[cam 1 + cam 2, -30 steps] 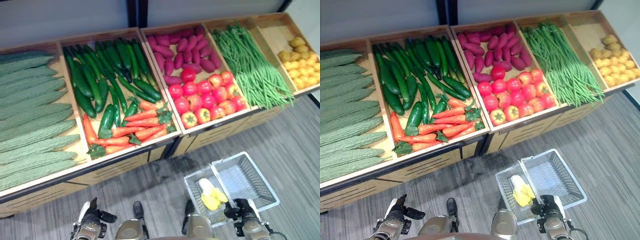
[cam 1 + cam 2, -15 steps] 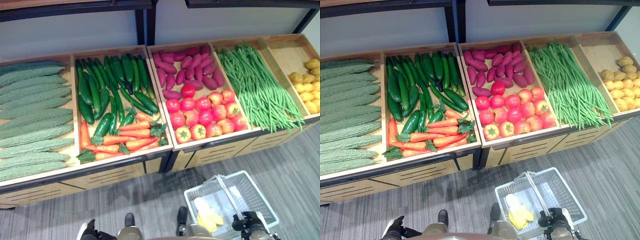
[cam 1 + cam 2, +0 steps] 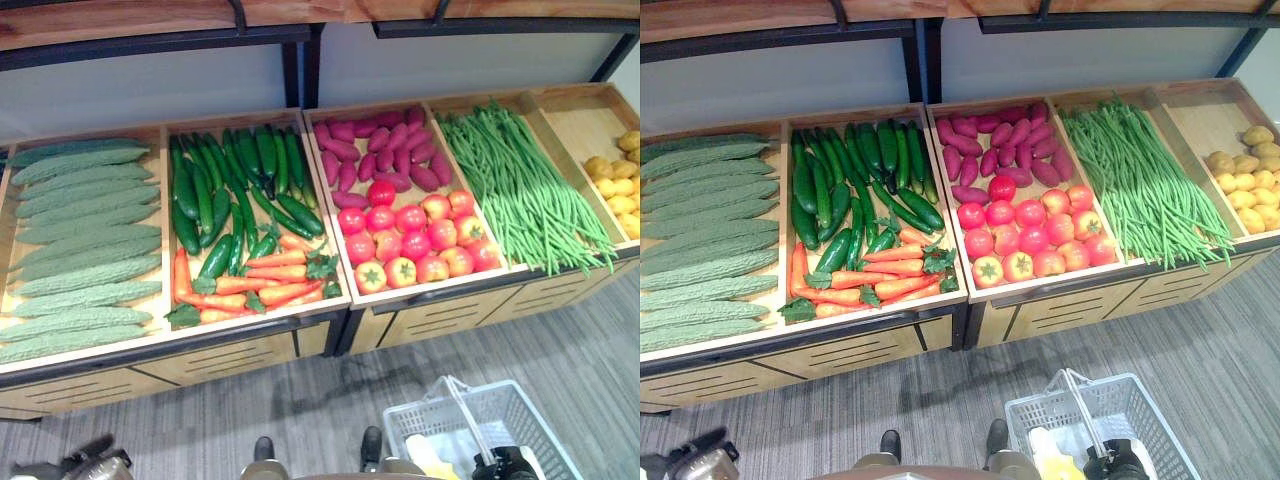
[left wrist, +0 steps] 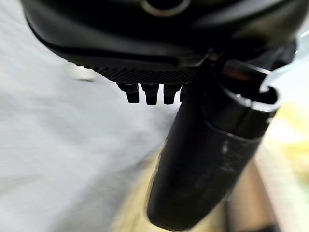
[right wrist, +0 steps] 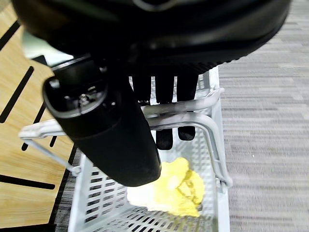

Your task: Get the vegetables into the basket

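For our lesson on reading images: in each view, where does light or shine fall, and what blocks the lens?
Left eye view: even light across the crates, with faint shine on the tomatoes and cucumbers. Right wrist view: the dark right hand, curled round the basket handle, blocks the upper part, and the yellow item below is evenly lit. Left wrist view: the left hand blocks much of it.

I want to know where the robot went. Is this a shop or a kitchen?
It looks like a shop's vegetable stand. Sloping wooden bins hold sorted carrots, tomatoes and green beans, and the right hand holds a shopping basket.
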Available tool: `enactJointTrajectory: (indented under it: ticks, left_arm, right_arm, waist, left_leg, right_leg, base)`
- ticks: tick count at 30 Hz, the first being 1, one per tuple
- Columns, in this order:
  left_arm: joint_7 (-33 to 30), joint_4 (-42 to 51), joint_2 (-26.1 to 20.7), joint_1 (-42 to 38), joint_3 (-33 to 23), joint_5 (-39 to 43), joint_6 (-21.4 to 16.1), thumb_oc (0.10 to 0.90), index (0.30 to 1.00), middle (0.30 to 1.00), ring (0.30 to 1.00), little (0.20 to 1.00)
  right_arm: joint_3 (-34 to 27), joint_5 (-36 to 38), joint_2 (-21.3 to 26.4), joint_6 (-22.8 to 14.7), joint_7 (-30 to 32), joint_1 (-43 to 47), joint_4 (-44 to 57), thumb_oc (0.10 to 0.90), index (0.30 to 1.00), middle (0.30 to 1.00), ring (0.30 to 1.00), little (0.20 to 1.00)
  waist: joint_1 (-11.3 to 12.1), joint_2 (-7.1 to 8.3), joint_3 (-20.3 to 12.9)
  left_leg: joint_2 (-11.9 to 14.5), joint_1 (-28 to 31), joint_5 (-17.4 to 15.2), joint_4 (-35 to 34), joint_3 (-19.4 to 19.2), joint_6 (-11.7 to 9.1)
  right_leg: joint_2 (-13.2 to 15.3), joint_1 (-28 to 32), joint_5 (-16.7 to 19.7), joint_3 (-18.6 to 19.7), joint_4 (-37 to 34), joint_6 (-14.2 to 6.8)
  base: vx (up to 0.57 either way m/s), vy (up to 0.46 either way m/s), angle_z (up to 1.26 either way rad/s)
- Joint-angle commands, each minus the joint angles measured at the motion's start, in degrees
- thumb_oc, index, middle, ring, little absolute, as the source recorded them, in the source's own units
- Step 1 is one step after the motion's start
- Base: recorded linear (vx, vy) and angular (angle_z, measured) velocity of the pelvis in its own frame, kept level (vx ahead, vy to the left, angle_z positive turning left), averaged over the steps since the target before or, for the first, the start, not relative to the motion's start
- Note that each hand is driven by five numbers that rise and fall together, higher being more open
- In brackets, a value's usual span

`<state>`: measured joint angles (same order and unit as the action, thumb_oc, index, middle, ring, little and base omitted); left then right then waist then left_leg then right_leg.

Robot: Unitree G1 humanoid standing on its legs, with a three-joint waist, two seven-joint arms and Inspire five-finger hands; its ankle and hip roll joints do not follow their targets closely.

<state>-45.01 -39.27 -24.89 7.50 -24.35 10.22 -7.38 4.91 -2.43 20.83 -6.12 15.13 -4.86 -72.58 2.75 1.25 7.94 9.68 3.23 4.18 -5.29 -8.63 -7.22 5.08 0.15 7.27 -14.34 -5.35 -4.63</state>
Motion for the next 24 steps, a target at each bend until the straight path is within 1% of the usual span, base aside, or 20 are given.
enactJointTrajectory:
  ticks: [1,2,4,5,7,9,10,11,12,13,14,16,17,18,19,21,22,23,24]
  left_arm:
    - [-8.3,4.3,-9.5,-2.7,-0.4,-17.6,-0.8,0.9,1.0,1.0,1.0,1.0]
    - [-8.3,4.6,-9.5,-2.7,-0.4,-17.9,-0.6,0.9,1.0,1.0,1.0,1.0]
    - [-7.0,11.4,-12.5,-3.8,1.9,-25.9,0.4,0.9,1.0,1.0,1.0,1.0]
    - [-5.4,14.8,-13.6,-4.4,2.9,-28.1,0.1,0.9,1.0,1.0,1.0,1.0]
    - [-4.1,16.7,-14.4,-5.0,3.8,-29.1,-0.1,0.9,1.0,1.0,1.0,1.0]
    - [0.1,20.7,-16.8,-5.4,6.5,-31.1,-2.7,0.9,1.0,1.0,1.0,1.0]
    - [3.9,22.1,-20.4,-5.1,8.5,-31.8,-5.4,0.9,1.0,1.0,1.0,1.0]
    - [5.7,23.1,-22.7,-5.2,9.4,-32.5,-6.2,0.9,1.0,1.0,1.0,1.0]
    - [5.8,23.1,-22.9,-5.3,9.4,-32.5,-6.3,0.9,1.0,1.0,1.0,1.0]
    - [9.4,23.6,-25.2,-6.6,11.8,-31.5,-8.1,0.9,1.0,1.0,1.0,1.0]
    - [11.4,24.5,-25.7,-7.4,13.4,-31.0,-8.7,0.9,1.0,1.0,1.0,1.0]
    - [12.8,24.4,-25.9,-8.1,14.2,-30.2,-9.0,0.9,1.0,1.0,1.0,1.0]
    - [18.0,25.3,-27.7,-10.6,17.2,-27.2,-10.5,0.9,1.0,1.0,1.0,1.0]
    - [20.0,25.5,-29.3,-11.2,18.0,-26.1,-11.3,0.9,1.0,1.0,1.0,1.0]
    - [20.1,25.5,-29.4,-11.3,18.1,-26.0,-11.3,0.9,1.0,1.0,1.0,1.0]
    - [25.1,26.0,-34.3,-12.5,21.6,-25.8,-12.3,0.9,1.0,1.0,1.0,1.0]
    - [27.3,26.8,-36.2,-14.6,25.1,-25.6,-13.2,0.9,1.0,1.0,1.0,1.0]
    - [27.3,26.6,-36.2,-14.8,25.3,-25.6,-13.3,0.9,1.0,1.0,1.0,1.0]
    - [28.5,26.9,-36.6,-17.0,27.7,-25.6,-13.6,0.9,1.0,1.0,1.0,1.0]
  right_arm:
    - [-1.7,0.1,2.7,-3.4,3.7,3.1,-0.2,0.4,0.3,0.3,0.3,0.3]
    - [-1.8,0.1,2.7,-3.4,3.7,3.0,-0.1,0.4,0.3,0.3,0.3,0.3]
    - [-1.6,0.3,3.0,-3.2,3.3,3.1,-0.5,0.4,0.3,0.3,0.3,0.3]
    - [-1.6,0.4,3.0,-3.3,3.1,3.2,-0.3,0.4,0.3,0.3,0.3,0.3]
    - [-1.4,0.4,3.2,-3.3,3.0,3.5,-0.1,0.4,0.3,0.3,0.3,0.3]
    - [-1.1,0.4,3.8,-3.4,2.6,3.9,0.6,0.4,0.3,0.3,0.3,0.3]
    - [-0.9,0.5,4.4,-3.6,2.1,4.3,1.6,0.4,0.3,0.3,0.3,0.3]
    - [-0.7,0.3,4.7,-3.8,1.7,4.5,2.1,0.4,0.3,0.3,0.3,0.3]
    - [-0.7,0.3,4.6,-3.7,1.7,4.5,2.2,0.4,0.3,0.3,0.3,0.3]
    - [-0.2,0.0,4.8,-4.2,1.0,4.7,3.2,0.4,0.3,0.3,0.3,0.3]
    - [0.1,-0.1,5.0,-4.3,0.8,5.1,3.3,0.4,0.3,0.3,0.3,0.3]
    - [0.0,-0.3,5.1,-4.3,0.6,5.2,3.6,0.4,0.3,0.3,0.3,0.3]
    - [1.1,-1.3,5.6,-4.2,-0.4,5.3,4.5,0.4,0.3,0.3,0.3,0.3]
    - [1.0,-1.5,6.0,-4.1,-0.6,5.2,4.6,0.4,0.3,0.3,0.3,0.3]
    - [0.9,-1.5,5.9,-4.0,-0.7,5.2,4.7,0.4,0.3,0.3,0.3,0.3]
    - [1.0,-1.9,6.6,-4.1,-1.2,5.1,5.2,0.4,0.3,0.3,0.3,0.3]
    - [1.2,-2.1,7.0,-4.2,-1.5,5.6,4.7,0.4,0.3,0.3,0.3,0.3]
    - [1.1,-2.1,6.9,-4.2,-1.5,5.6,4.7,0.4,0.3,0.3,0.3,0.3]
    - [1.5,-2.3,7.0,-4.4,-1.7,6.0,5.2,0.4,0.3,0.3,0.3,0.3]
  waist:
    - [-0.4,2.53,1.1]
    - [-0.3,2.57,1.1]
    - [-0.4,2.47,1.1]
    - [-0.5,2.49,1.1]
    - [-0.7,2.42,1.2]
    - [-1.1,2.21,1.3]
    - [-1.5,1.89,1.4]
    - [-1.8,1.75,1.4]
    - [-1.7,1.83,1.4]
    - [-2.3,1.63,1.3]
    - [-2.7,1.59,1.3]
    - [-2.8,1.56,1.3]
    - [-3.8,1.31,1.2]
    - [-3.9,1.19,1.2]
    - [-3.8,1.23,1.2]
    - [-4.5,1.08,1.1]
    - [-4.9,0.92,1.1]
    - [-4.8,0.93,1.1]
    - [-5.5,0.95,1.2]
  left_leg:
    - [0.0,-0.6,-1.1,0.3,-2.6,-1.1]
    - [-0.1,-0.6,-1.1,0.3,-2.6,-1.1]
    - [-0.3,-0.7,-1.3,0.3,-2.5,-1.1]
    - [-0.4,-0.6,-1.4,0.3,-2.5,-1.0]
    - [-0.4,-0.5,-1.4,0.3,-2.6,-1.0]
    - [-0.5,-0.6,-1.5,0.3,-2.6,-0.9]
    - [-0.6,-0.5,-1.6,0.3,-3.0,-0.9]
    - [-0.7,-0.4,-1.6,0.3,-3.2,-0.9]
    - [-0.7,-0.4,-1.6,0.3,-3.2,-0.9]
    - [-0.7,-0.2,-1.7,0.3,-3.6,-0.9]
    - [-0.7,-0.2,-1.8,0.3,-3.8,-0.9]
    - [-0.7,-0.1,-1.8,0.3,-4.0,-0.9]
    - [-0.8,0.0,-1.9,0.3,-4.5,-0.8]
    - [-0.8,0.2,-2.0,0.3,-4.7,-0.8]
    - [-0.8,0.2,-2.0,0.3,-4.7,-0.8]
    - [-0.9,0.4,-2.2,0.3,-5.2,-0.8]
    - [-0.9,0.5,-2.2,0.3,-5.4,-0.8]
    - [-0.9,0.5,-2.2,0.3,-5.4,-0.8]
    - [-1.0,0.7,-2.3,0.3,-5.7,-0.7]
  right_leg:
    - [5.3,4.9,-4.6,-3.2,0.4,-6.5]
    - [5.3,4.9,-4.7,-3.2,0.4,-6.5]
    - [5.7,4.8,-4.4,-3.3,0.4,-6.7]
    - [5.8,4.8,-4.3,-3.2,0.4,-6.7]
    - [5.8,4.7,-4.3,-3.2,0.4,-6.8]
    - [6.0,4.7,-4.1,-3.0,0.4,-6.9]
    - [6.1,4.5,-3.8,-2.7,0.4,-7.0]
    - [6.2,4.4,-3.7,-2.5,0.4,-7.1]
    - [6.2,4.4,-3.7,-2.5,0.4,-7.1]
    - [6.4,4.1,-3.4,-1.9,0.4,-7.3]
    - [6.5,4.0,-3.3,-1.8,0.4,-7.4]
    - [6.5,3.9,-3.2,-1.5,0.4,-7.4]
    - [6.6,3.7,-3.1,-1.0,0.4,-7.5]
    - [6.7,3.5,-3.0,-0.8,0.4,-7.5]
    - [6.7,3.5,-3.0,-0.8,0.4,-7.5]
    - [6.7,3.3,-2.8,-0.3,0.4,-7.7]
    - [6.8,3.2,-2.7,0.0,0.4,-7.8]
    - [6.8,3.2,-2.7,0.0,0.4,-7.8]
    - [6.8,3.0,-2.5,0.4,0.4,-7.9]
  base:
    - [0.01,0.025,0.08]
    - [-0.01,0.031,0.08]
    - [-0.01,0.034,0.05]
    - [-0.02,0.036,0.02]
    - [0.0,0.0,0.0]
    - [-0.01,0.023,0.0]
    - [-0.02,0.053,0.0]
    - [-0.01,0.041,-0.01]
    - [-0.01,0.045,-0.04]
    - [-0.01,0.044,-0.06]
    - [-0.01,0.044,-0.08]
    - [-0.01,0.024,-0.11]
    - [-0.01,0.039,-0.16]
    - [-0.01,0.032,-0.2]
    - [0.0,0.023,-0.18]
    - [0.01,0.032,-0.15]
    - [0.02,0.031,-0.11]
    - [0.02,0.034,-0.09]
    - [0.0,0.014,-0.07]
